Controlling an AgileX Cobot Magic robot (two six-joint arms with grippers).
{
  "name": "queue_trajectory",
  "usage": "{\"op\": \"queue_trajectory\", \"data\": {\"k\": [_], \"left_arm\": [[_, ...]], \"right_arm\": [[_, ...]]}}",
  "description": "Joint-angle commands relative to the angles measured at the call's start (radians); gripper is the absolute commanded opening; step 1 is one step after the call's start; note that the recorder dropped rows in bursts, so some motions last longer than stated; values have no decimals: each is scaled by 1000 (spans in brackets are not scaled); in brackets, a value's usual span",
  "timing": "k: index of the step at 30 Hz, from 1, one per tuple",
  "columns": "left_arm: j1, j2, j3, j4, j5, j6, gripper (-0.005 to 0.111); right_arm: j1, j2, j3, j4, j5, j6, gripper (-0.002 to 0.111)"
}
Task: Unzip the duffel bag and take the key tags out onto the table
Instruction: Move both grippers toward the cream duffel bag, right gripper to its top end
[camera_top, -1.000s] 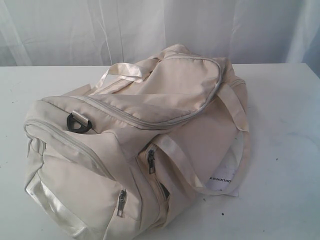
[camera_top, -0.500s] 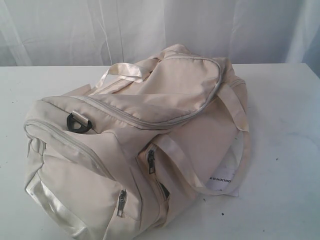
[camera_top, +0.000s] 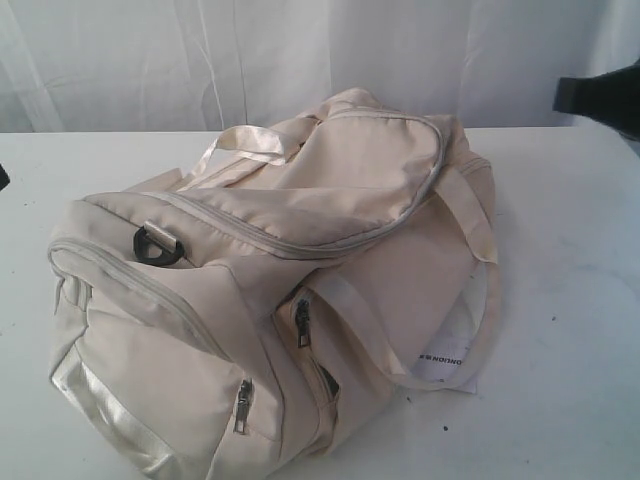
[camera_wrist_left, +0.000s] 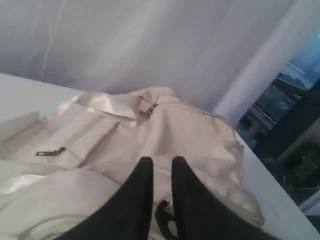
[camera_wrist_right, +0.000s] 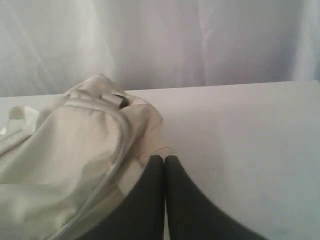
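The cream duffel bag (camera_top: 300, 270) lies zipped shut on the white table (camera_top: 570, 300), its top zipper (camera_top: 300, 245) running along the lid. No key tags show in any view. My left gripper (camera_wrist_left: 161, 161) hovers off the bag's left side, open by a narrow gap with nothing in it. My right gripper (camera_wrist_right: 164, 158) is shut and empty, beside the bag's end (camera_wrist_right: 75, 150) over bare table (camera_wrist_right: 250, 140). A dark part of the right arm (camera_top: 600, 98) shows at the upper right edge.
A black D-ring (camera_top: 158, 245) sits at the bag's near end, and metal pocket pulls (camera_top: 302, 322) hang on its side. A white printed sheet (camera_top: 450, 360) lies under the bag's right handle. A white curtain (camera_top: 300, 50) backs the table.
A dark part of the right arm has come into the exterior view at the upper right edge, and a dark sliver at the left edge. The bag has not moved.
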Motion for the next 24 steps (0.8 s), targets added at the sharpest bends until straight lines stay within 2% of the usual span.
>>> {"op": "queue_trajectory", "data": {"k": [1,4,8,13,18,21,24], "left_arm": [[2,6,-6,67,-46,-185,52],[2,6,-4,105,-99,-191,66],[-2,6,-2,157,-166,-191,66],[-46,6,-2,182,-162,-191,66],[-60,40,-2,227,-142,-191,66],[-60,75,21,189,-104,-191,66],[-60,126,74,67,-109,-191,66]], "right_arm": [[61,35,-7,94,-63,-3,0],[66,35,-7,175,-59,-3,0],[66,35,-7,184,-59,-3,0],[66,35,-7,184,-59,-3,0],[66,35,-7,184,-59,-3,0],[66,35,-7,184,-59,-3,0],[66,35,-7,184,-59,-7,0]]}}
